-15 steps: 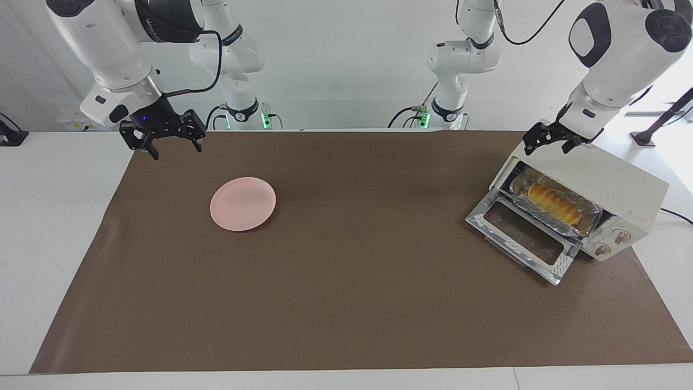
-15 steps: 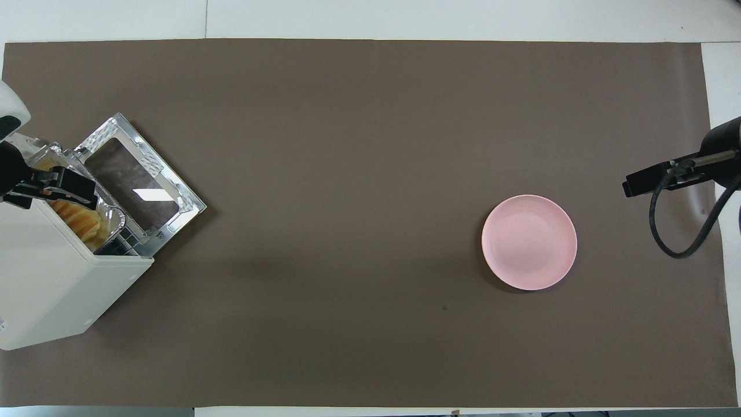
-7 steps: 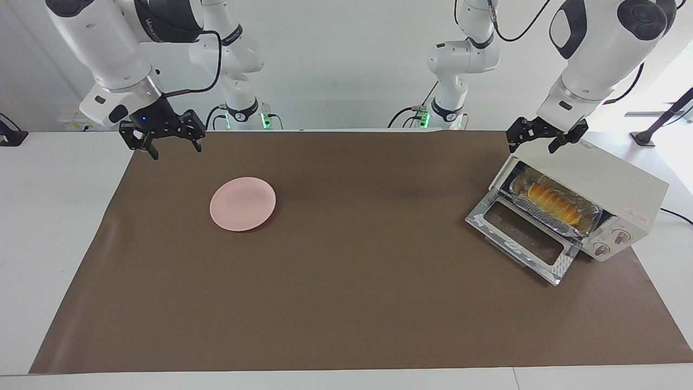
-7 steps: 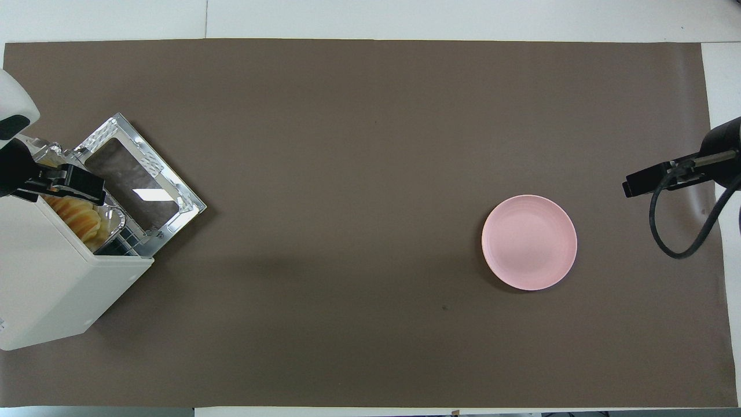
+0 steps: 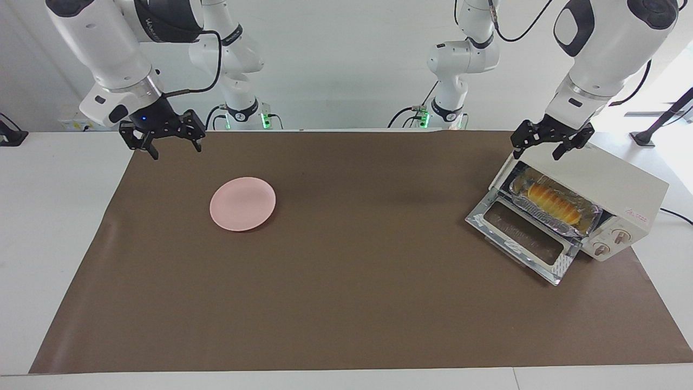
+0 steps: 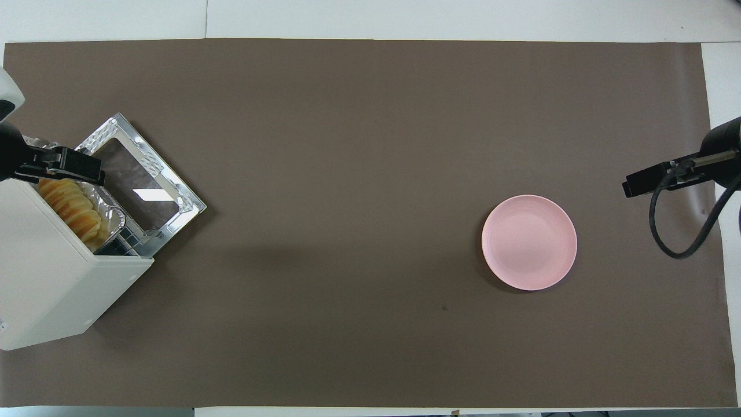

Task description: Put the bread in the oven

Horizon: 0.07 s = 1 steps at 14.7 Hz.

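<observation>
Left gripper (image 5: 547,144), open and empty, has lifted clear above the oven (image 5: 606,189), leaving the bread (image 5: 553,202) inside in its foil tray (image 5: 587,223), door (image 5: 522,238) still down; right gripper (image 5: 162,134) waits open.

A plain white wall (image 5: 346,59) fills the top of the frame, dimmer toward the left. Below it, my white table (image 5: 54,216) spreads wide, a brown mat (image 5: 352,303) covering its middle, daylight glaring at the upper right.
</observation>
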Available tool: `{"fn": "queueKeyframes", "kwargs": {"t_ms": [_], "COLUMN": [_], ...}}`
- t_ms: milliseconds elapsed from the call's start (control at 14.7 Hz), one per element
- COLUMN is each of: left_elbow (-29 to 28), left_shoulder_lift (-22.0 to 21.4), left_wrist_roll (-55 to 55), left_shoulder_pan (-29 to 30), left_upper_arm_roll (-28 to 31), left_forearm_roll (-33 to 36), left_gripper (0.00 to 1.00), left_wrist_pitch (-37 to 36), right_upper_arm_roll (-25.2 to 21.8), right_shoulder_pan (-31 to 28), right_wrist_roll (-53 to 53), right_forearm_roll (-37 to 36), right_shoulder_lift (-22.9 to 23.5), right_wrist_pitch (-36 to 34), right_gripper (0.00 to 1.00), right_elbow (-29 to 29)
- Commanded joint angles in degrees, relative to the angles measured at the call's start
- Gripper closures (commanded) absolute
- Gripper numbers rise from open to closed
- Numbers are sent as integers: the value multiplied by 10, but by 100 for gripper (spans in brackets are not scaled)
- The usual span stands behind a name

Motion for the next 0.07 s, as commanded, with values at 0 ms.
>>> {"fn": "queueKeyframes", "kwargs": {"t_ms": [0], "left_elbow": [-8], "left_shoulder_lift": [-8], "left_wrist_roll": [5], "left_shoulder_pan": [6], "left_upper_arm_roll": [-4], "left_forearm_roll": [-9], "left_gripper": [0], "left_wrist_pitch": [11], "right_upper_arm_roll": [6], "right_shoulder_pan": [-8], "right_wrist_roll": [-6], "right_forearm_roll": [-2], "right_shoulder_lift": [-10], "right_wrist_pitch": [0], "right_gripper": [0], "right_elbow": [-9]}}
